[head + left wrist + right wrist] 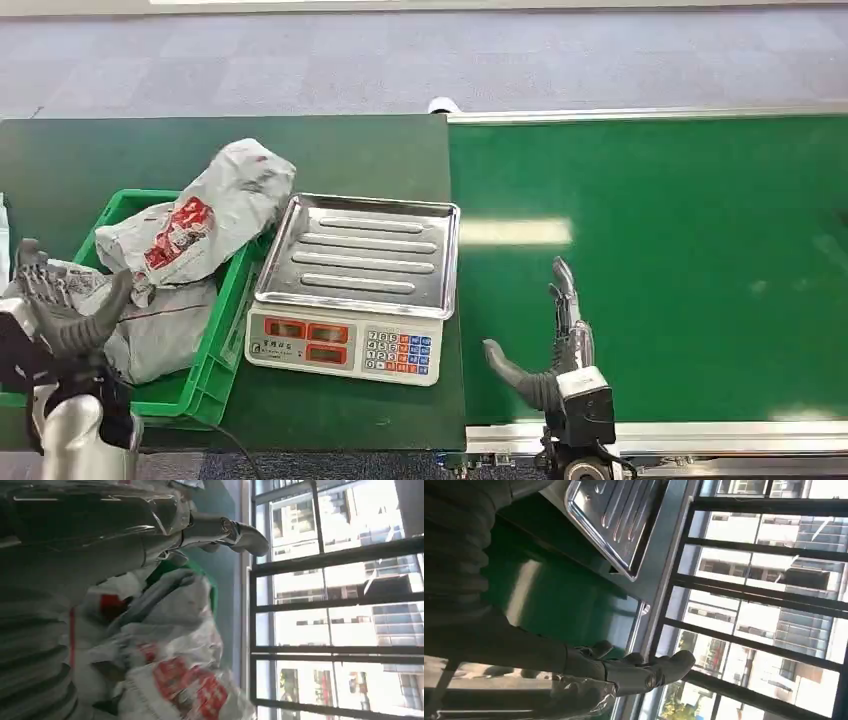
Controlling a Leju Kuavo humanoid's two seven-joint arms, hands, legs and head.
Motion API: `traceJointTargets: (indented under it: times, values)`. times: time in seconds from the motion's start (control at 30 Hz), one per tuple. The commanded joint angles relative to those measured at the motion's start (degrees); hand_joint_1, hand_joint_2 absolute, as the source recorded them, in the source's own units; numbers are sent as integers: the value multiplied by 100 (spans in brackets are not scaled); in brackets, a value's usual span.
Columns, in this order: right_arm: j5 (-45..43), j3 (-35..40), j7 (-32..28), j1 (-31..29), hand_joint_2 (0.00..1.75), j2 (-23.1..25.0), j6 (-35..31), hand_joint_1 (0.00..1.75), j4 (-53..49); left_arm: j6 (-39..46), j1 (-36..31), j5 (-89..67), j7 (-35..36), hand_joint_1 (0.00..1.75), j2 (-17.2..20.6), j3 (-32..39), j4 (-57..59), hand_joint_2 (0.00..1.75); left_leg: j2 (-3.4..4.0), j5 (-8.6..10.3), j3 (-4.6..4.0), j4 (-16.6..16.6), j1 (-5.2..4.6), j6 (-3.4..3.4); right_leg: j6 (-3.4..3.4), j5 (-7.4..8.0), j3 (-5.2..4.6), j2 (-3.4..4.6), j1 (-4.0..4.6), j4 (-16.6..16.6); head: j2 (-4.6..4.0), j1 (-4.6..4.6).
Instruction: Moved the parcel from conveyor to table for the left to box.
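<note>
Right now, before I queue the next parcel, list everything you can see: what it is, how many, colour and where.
Conveyor belt: one, bright green, right half of the head view, nothing on it.
Table: one, dark green, left of the belt.
Scale: one, steel pan on a white base with red displays and a coloured keypad, on the table at its belt-side edge.
Crate: one, green, on the table left of the scale.
Parcels: at least two, grey-white plastic mailers, one with red print, piled in the crate; the top one leans over its rim towards the scale.
Floor: grey carpet tiles beyond the table.
Left hand: grey, fingers spread, at the crate's near-left corner.
Right hand: grey, open, empty, over the belt's near edge.
</note>
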Motion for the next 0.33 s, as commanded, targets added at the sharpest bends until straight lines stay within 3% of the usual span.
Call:
traceJointTargets:
  times: [0.03,0.33]
  values:
    - [-72,-337,49,82,175,-132,83,0,222,-183,1617,86,-107,0,-714,-1187,-1338,175,4,-8,21,-9,1,3,-2,-4,22,-3,3,-15,0,-2]
    - [-24,-216,179,54,175,-351,358,0,450,-364,1751,191,-333,0,-717,-2265,-1111,175,-13,-4,20,-10,7,7,-1,-2,30,-23,9,-22,0,-2]
